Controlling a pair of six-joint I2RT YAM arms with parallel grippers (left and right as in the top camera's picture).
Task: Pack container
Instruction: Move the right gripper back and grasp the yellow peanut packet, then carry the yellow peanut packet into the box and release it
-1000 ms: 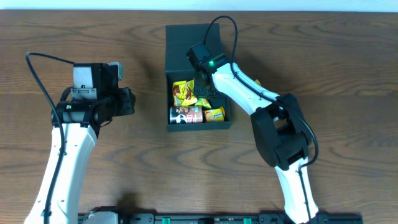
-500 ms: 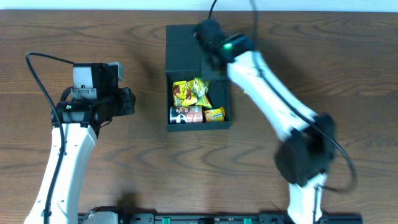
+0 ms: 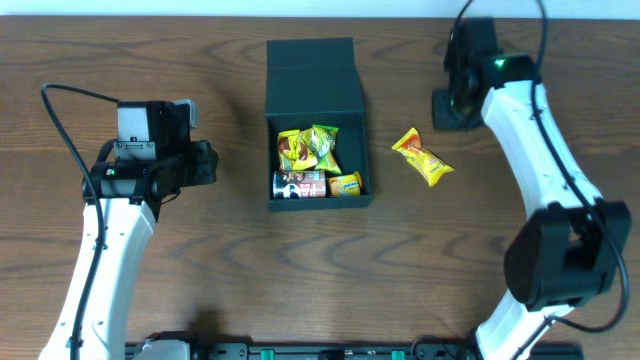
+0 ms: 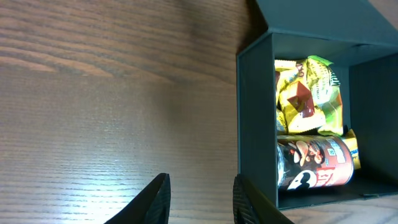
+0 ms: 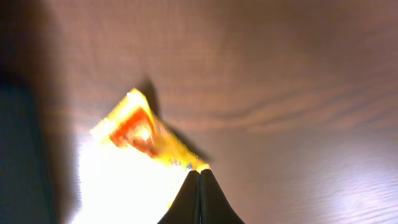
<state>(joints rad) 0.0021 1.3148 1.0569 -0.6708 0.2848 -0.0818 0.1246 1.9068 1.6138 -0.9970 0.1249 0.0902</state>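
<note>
The container (image 3: 318, 196), a dark teal box, stands at mid-table with its flap lid (image 3: 310, 64) folded back. Inside lie yellow-green snack packets (image 3: 310, 150), a can (image 3: 298, 184) and a small yellow packet (image 3: 347, 183). A yellow-orange snack packet (image 3: 422, 158) lies on the table to the container's right. My right gripper (image 3: 447, 108) hovers behind that packet, shut and empty. In the right wrist view the shut gripper (image 5: 199, 177) points at the overexposed packet (image 5: 134, 134). My left gripper (image 3: 205, 165) is left of the container, open and empty; its wrist view shows the gripper (image 4: 202, 199), container wall (image 4: 255, 124) and can (image 4: 314, 165).
Bare wooden table (image 3: 200, 260) spreads around the container. The table's far edge (image 3: 150, 16) runs just behind the lid. The right arm's base link (image 3: 560, 260) stands at the front right.
My right arm has swung from over the container to the right of it, uncovering the yellow-orange packet on the table. The left arm has not moved.
</note>
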